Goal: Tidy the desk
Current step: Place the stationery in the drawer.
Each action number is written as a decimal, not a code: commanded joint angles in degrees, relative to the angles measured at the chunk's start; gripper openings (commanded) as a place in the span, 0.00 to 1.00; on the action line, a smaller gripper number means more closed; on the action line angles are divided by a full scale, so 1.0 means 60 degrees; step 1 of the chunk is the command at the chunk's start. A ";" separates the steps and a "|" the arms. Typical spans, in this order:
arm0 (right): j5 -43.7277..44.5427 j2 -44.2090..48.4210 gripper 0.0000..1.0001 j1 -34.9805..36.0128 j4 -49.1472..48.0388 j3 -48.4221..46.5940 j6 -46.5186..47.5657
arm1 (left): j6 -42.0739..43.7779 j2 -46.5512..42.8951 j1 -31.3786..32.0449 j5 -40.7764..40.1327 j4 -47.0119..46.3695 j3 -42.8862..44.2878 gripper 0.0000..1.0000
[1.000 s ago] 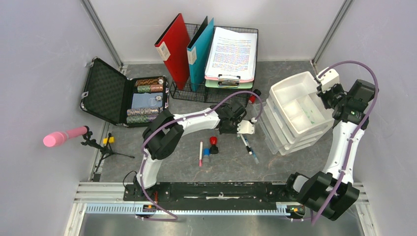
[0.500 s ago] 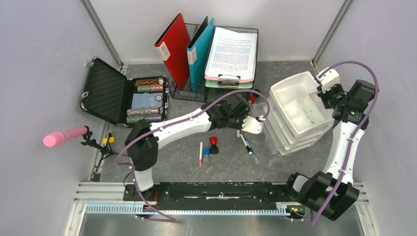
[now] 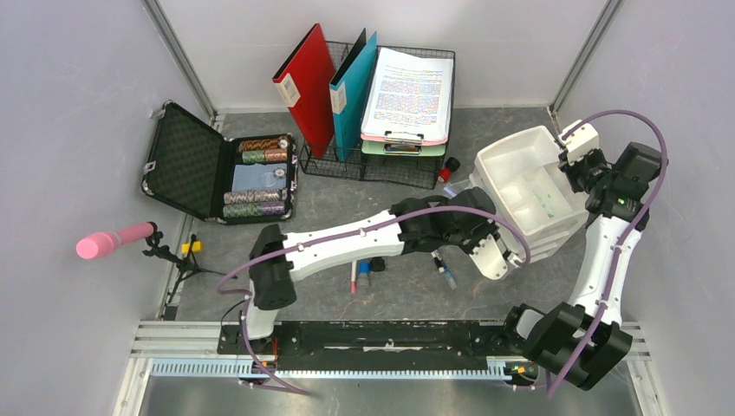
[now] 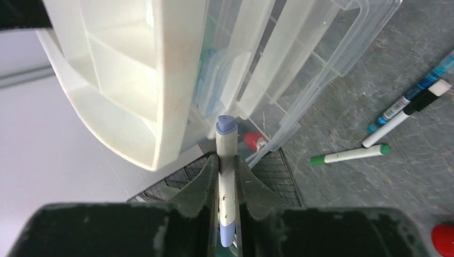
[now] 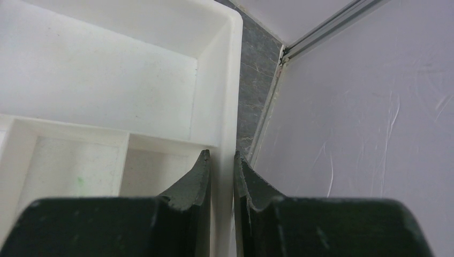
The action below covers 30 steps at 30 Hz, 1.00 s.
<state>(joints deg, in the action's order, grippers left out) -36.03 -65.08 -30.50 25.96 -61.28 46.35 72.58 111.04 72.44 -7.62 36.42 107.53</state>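
Dark-grey mottled stone-look desk [image 3: 511, 126], walled in pale grey, looks only partly tidied. On its right side stands a clear plastic drawer stack [image 4: 300, 64]. The right gripper [image 5: 222, 176] is clamped on the rim of the white divided tray [image 5: 107, 80] above it. Loose pens and markers [image 3: 442, 264] lie mid-desk (work left). The left gripper [image 4: 226, 160], narrowly closed, holds a white blue-capped pen [image 4: 225, 134] just beside the drawers.

We note pale grey walls [image 3: 69, 87] closing in three sides. Aluminium struts [image 3: 179, 56] run up both back corners. Light is even and soft, shadows faint.
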 commanded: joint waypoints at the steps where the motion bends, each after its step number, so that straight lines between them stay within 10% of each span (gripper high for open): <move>1: 0.0248 -0.0556 0.02 0.0047 0.2603 0.0954 0.0144 | 0.1489 0.0843 0.0195 -0.0212 0.0248 0.0663 0.08; 13: 0.0234 -0.0608 0.02 0.0047 0.2398 0.1453 0.0273 | 0.1823 0.2081 0.0231 0.0086 -0.0547 0.1328 0.07; 19: 0.0189 -0.0565 0.02 0.0049 0.2398 0.1426 0.0244 | 0.1523 0.2164 0.0230 0.0083 -0.0592 0.1431 0.36; 30: 0.0233 -0.0509 0.02 0.0058 0.2411 0.1380 0.0142 | 0.0318 0.1136 0.0231 -0.0228 -0.0581 0.1151 0.61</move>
<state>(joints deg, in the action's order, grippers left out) -36.64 -64.27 -30.55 23.14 -59.00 46.35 79.53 124.05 73.52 -7.53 34.13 113.75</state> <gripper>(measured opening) 0.196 0.565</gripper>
